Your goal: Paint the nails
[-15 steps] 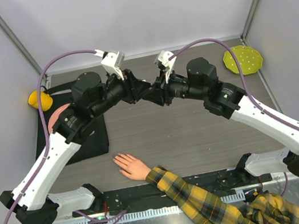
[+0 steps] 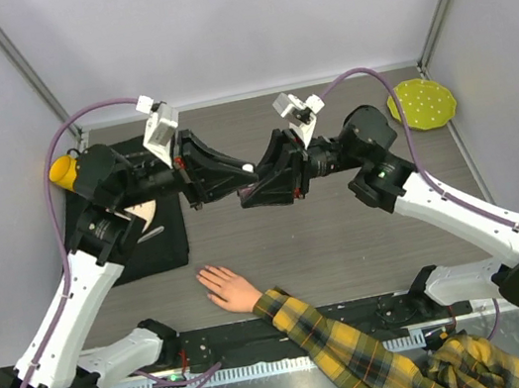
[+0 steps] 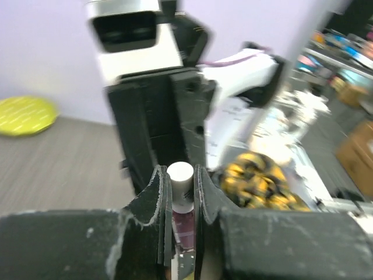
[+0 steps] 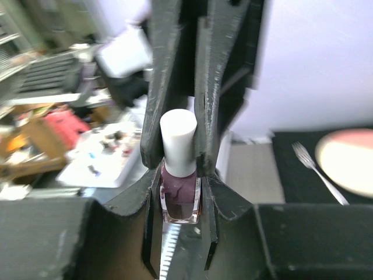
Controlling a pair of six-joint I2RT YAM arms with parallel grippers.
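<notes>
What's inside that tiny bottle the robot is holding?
Dark purple liquid shows through the clear bottle. Anything up inside the white cap is hidden, so I can't see a brush.

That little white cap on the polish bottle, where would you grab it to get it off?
Pinch the white cap across its round sides, coming level from opposite the right gripper, as the left gripper seems to. It is a plain cylinder standing clear above the dark bottle, whose flanks the right gripper's fingers cover.

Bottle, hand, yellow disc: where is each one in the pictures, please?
bottle [image 4: 180, 195]: right wrist view, on its dark glass body.
hand [image 2: 226, 288]: top view, on its flat middle.
yellow disc [image 2: 422, 105]: top view, on its middle.
</notes>
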